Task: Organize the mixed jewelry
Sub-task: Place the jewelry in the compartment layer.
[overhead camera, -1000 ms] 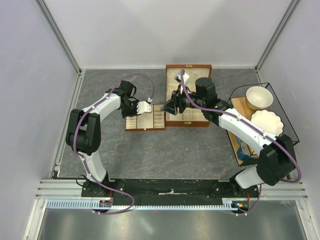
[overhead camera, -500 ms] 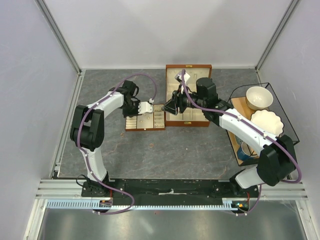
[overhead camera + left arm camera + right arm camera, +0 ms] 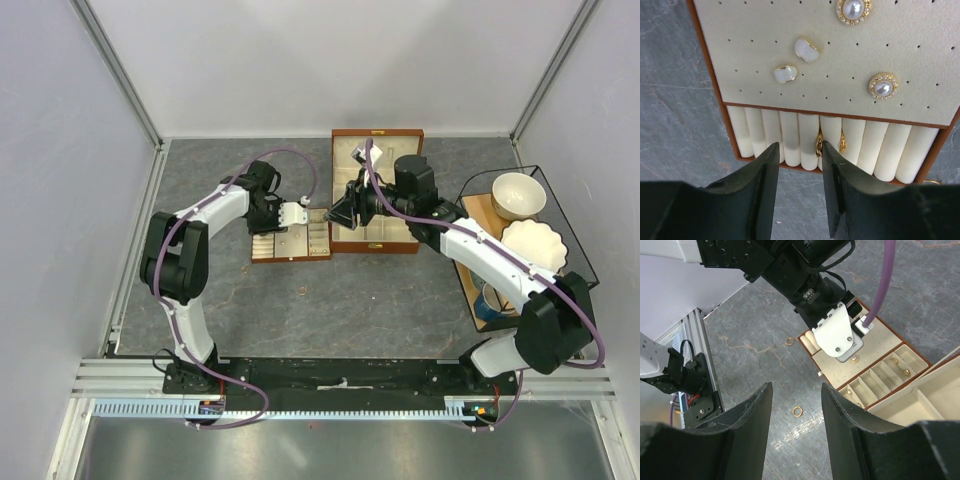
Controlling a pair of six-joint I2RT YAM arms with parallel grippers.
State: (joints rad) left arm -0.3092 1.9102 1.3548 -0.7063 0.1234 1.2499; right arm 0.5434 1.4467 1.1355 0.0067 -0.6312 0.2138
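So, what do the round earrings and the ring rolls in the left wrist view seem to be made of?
Round earrings: a glossy white, pearl-like centre in a shiny gold-coloured metal rim; real or imitation cannot be told.
Ring rolls: soft cream fabric, matte with no shine, perhaps velvet over padding.

I can read nothing in any of my three views: no lettering, label, brand or number shows legibly on the cream tray (image 3: 765,40), the wooden box (image 3: 377,133) or the grey table (image 3: 400,300).
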